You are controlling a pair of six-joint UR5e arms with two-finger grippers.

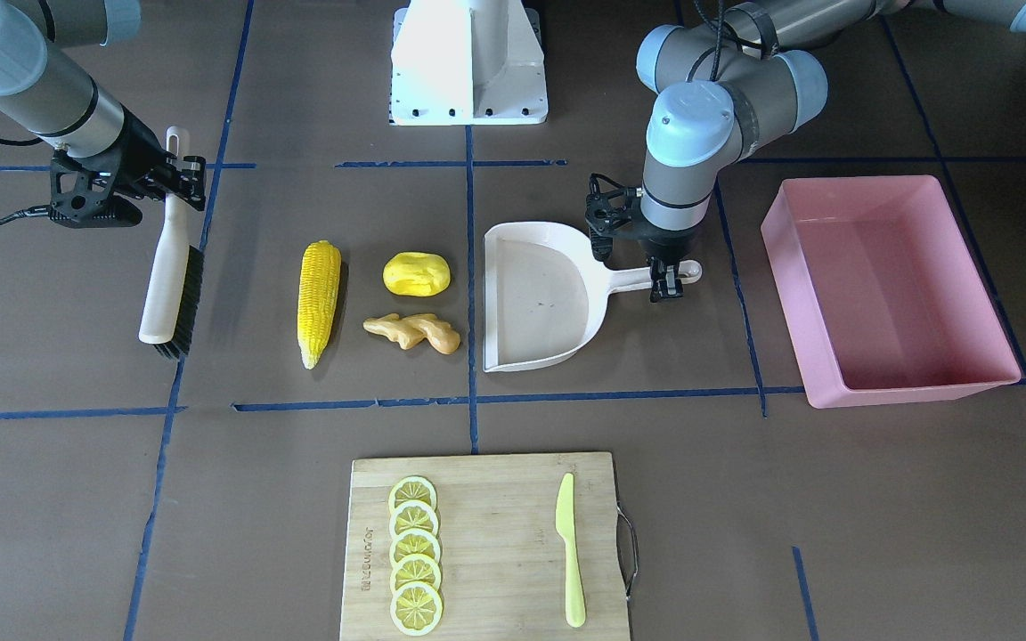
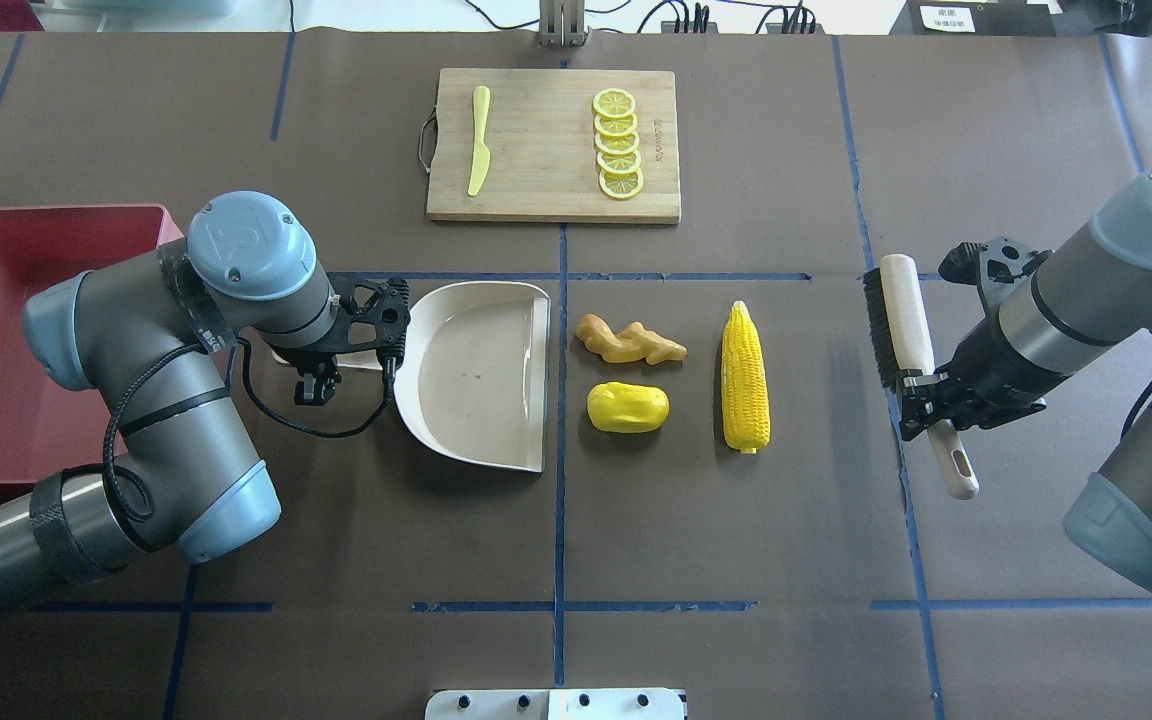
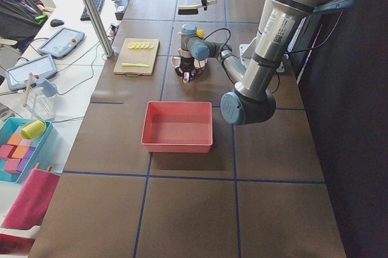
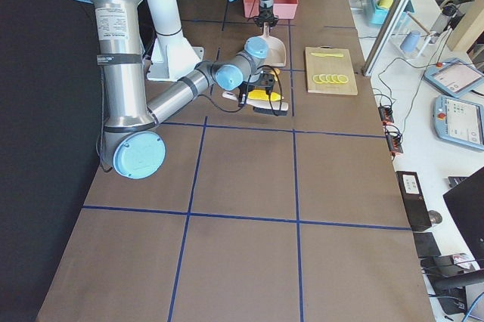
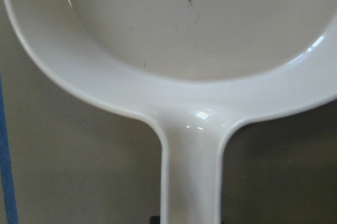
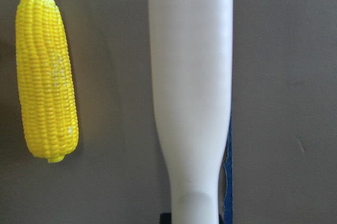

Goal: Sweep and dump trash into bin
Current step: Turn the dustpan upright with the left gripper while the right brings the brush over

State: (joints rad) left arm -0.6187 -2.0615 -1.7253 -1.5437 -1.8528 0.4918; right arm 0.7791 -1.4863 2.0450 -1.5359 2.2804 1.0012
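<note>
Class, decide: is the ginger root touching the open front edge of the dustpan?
Apart. The overhead exterior view shows a clear gap between the ginger root and the dustpan, with a blue tape line running through it.

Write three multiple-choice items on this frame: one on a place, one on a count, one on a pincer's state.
1. Where does the corn cob lie?
A. In the dustpan.
B. On the cutting board.
C. On the table, between the toy potato and the brush.

2. How many lemon slices are on the cutting board?
A. Three.
B. Five.
C. Seven.

3. The left pincer is:
A. shut on the dustpan's handle.
B. open, holding nothing.
C. shut on the brush.

Answers:
1 C: the overhead view shows the potato on one side of it and the brush on the other.
2 B: five overlapping slices form one row.
3 A: the front-facing view shows it clamped on the handle.
</note>
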